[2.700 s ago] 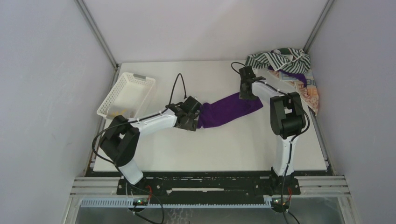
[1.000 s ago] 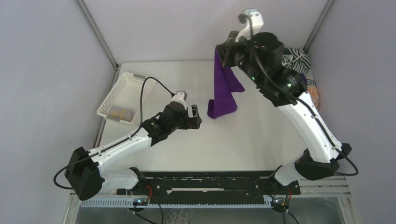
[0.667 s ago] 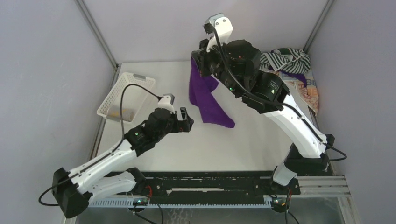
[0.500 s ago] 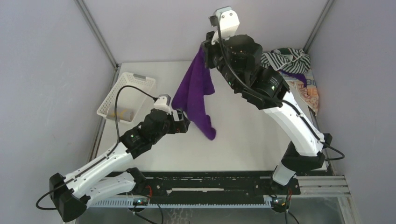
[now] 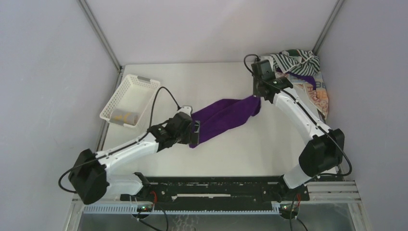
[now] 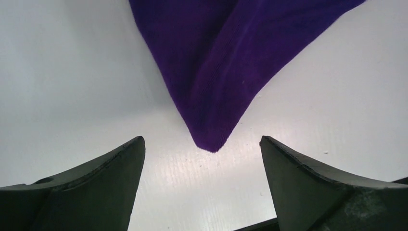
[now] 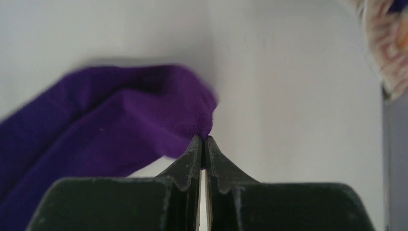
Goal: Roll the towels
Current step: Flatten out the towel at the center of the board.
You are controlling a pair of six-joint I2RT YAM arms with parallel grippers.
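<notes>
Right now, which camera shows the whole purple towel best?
The top camera: the purple towel shows at full length, stretched out. The left wrist view shows only a corner by the open left gripper; the right wrist view, only the end pinched in the right gripper.

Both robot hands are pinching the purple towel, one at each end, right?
Not quite. The right gripper is pinching its end of the purple towel, but the left gripper is open. The left wrist view shows the towel's tip lying on the table between its spread jaws, not pinched.

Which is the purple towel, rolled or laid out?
Laid out: the purple towel is stretched out, one end held up by the right gripper.
</notes>
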